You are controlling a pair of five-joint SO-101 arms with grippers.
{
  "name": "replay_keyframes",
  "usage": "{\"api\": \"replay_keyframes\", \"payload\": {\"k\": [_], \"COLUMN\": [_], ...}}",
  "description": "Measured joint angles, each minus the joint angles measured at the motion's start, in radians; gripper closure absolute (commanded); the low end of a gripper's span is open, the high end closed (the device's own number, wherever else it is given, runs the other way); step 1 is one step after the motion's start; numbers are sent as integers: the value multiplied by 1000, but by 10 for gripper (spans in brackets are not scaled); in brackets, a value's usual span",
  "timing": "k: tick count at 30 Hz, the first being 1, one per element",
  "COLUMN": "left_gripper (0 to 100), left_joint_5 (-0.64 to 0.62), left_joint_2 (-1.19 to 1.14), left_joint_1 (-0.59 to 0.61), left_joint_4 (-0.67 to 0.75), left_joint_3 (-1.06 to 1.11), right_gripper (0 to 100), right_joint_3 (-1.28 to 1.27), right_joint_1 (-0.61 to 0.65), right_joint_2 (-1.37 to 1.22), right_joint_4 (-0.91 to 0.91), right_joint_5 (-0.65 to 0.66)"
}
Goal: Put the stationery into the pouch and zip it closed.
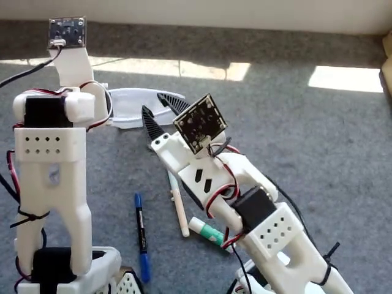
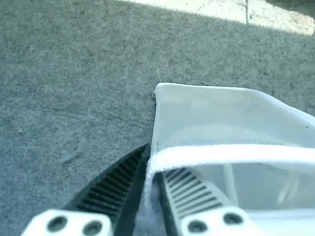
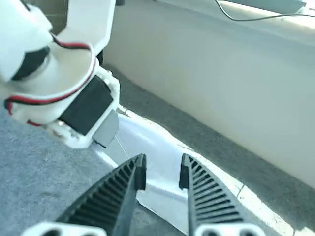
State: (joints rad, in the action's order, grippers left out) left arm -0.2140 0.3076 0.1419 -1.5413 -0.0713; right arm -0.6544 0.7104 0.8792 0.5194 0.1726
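A grey carpeted worktop [image 1: 318, 135] carries a white mesh pouch [image 1: 131, 107] at the upper left of the high view. The left tool [image 2: 150, 164] is clamped on the pouch's white rim. The right tool [image 3: 161, 167] hangs over the pouch's right end, narrowly parted and holding nothing. At lower centre, outside the pouch, lie a blue pen [image 1: 141, 239], a beige pencil-like stick [image 1: 179, 213] and a green-and-white marker [image 1: 208, 231].
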Motion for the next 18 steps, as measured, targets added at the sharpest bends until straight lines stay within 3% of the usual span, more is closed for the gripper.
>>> {"api": "replay_keyframes", "payload": {"k": [6, 18], "left_gripper": [992, 992], "left_joint_5": [-2, 0], "left_joint_2": [-2, 29], "left_joint_1": [94, 221], "left_joint_4": [0, 0], "left_joint_3": [0, 0], "right_gripper": [888, 888], "right_joint_3": [124, 137], "right_joint_1": [0, -60], "right_joint_2": [11, 9], "right_joint_4": [290, 523], "right_joint_5": [0, 0]}}
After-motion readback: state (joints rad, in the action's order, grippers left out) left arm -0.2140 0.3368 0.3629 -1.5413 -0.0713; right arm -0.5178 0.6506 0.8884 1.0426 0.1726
